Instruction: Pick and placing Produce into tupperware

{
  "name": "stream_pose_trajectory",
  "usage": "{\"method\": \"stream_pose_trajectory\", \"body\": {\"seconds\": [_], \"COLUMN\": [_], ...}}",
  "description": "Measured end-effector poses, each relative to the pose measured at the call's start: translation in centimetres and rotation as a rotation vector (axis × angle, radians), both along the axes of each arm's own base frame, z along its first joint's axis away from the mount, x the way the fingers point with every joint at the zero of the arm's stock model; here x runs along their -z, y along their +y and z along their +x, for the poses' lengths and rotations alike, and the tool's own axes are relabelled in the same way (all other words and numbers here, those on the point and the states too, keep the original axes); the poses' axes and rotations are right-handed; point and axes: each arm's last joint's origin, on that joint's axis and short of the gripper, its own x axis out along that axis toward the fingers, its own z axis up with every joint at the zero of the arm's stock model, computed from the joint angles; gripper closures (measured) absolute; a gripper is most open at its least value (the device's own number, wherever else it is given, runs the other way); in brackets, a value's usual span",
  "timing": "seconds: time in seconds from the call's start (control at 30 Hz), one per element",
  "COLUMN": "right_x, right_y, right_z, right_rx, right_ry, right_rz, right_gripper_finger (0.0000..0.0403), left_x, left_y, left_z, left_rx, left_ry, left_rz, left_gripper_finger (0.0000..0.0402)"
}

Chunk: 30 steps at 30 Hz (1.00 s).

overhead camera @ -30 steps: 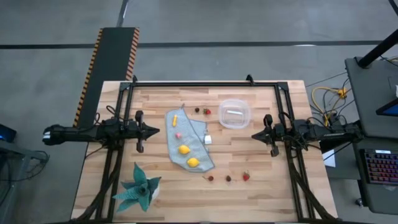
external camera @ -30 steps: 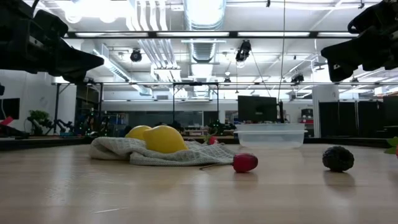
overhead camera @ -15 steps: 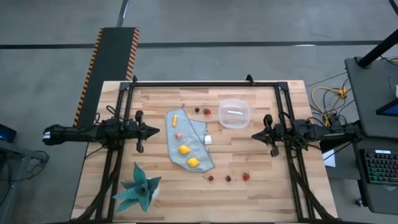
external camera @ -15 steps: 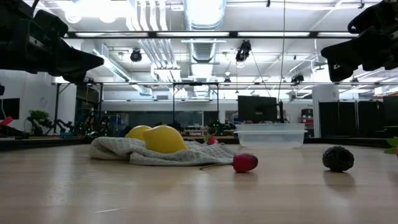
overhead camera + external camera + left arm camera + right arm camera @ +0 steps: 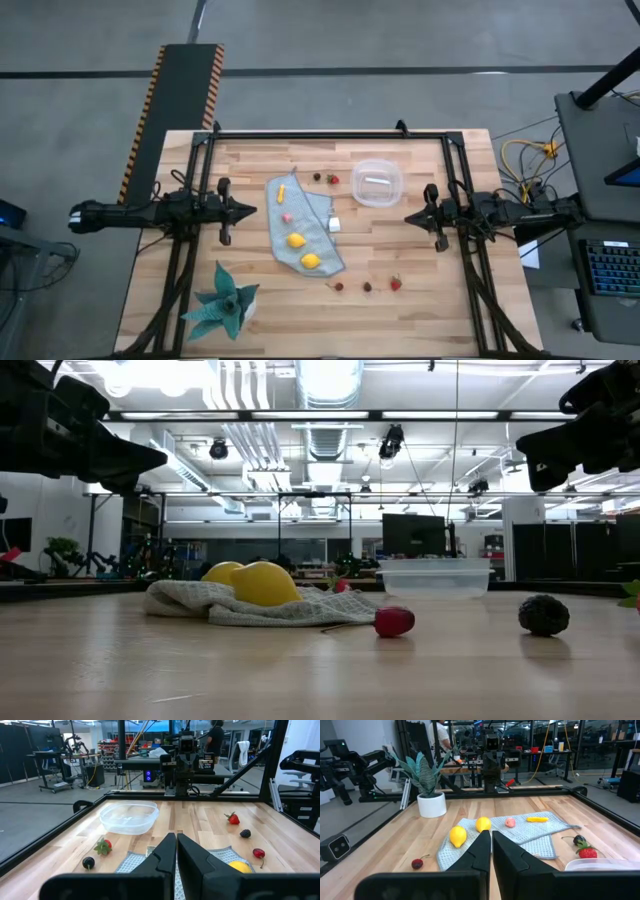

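Observation:
Two yellow lemons (image 5: 296,240) (image 5: 311,261), a pink piece (image 5: 286,216) and a yellow-orange stick (image 5: 282,190) lie on the grey-blue cloth (image 5: 318,208) at the table's middle. The clear tupperware (image 5: 376,183) stands on the table at the far right of the cloth, with a red piece (image 5: 333,180) and a dark piece (image 5: 317,177) beside it. Three small pieces (image 5: 367,287) lie near the front edge. My left gripper (image 5: 250,210) is shut and empty, above the table left of the cloth. My right gripper (image 5: 408,217) is shut and empty, right of the cloth.
A teal spiky plant in a white pot (image 5: 225,305) stands at the near left corner. A small white cube (image 5: 334,224) lies at the cloth's right edge. A dark frame (image 5: 330,135) runs around the table. Bare wood lies between the cloth and each gripper.

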Motion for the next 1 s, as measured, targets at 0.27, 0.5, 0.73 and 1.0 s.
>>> {"method": "stream_pose_trajectory", "body": {"seconds": [0.27, 0.5, 0.73, 1.0], "right_x": [0.0, 0.0, 0.0, 0.0], "right_y": [0.0, 0.0, 0.0, 0.0], "right_z": [0.0, 0.0, 0.0, 0.0], "right_rx": [0.0, 0.0, 0.0, 0.0], "right_ry": [0.0, 0.0, 0.0, -0.005], "right_rz": [0.0, 0.0, 0.0, -0.068], "right_gripper_finger": [0.0394, 0.0394, 0.0394, 0.0394], "left_x": [0.0, 0.0, 0.0, 0.0], "left_y": [0.0, 0.0, 0.0, 0.0], "left_z": [0.0, 0.0, 0.0, 0.0], "left_rx": [0.0, 0.0, 0.0, 0.0], "left_ry": [0.0, 0.0, 0.0, 0.0], "left_rz": [0.0, 0.0, 0.0, 0.0], "left_gripper_finger": [0.0402, 0.0402, 0.0402, 0.0402]}}
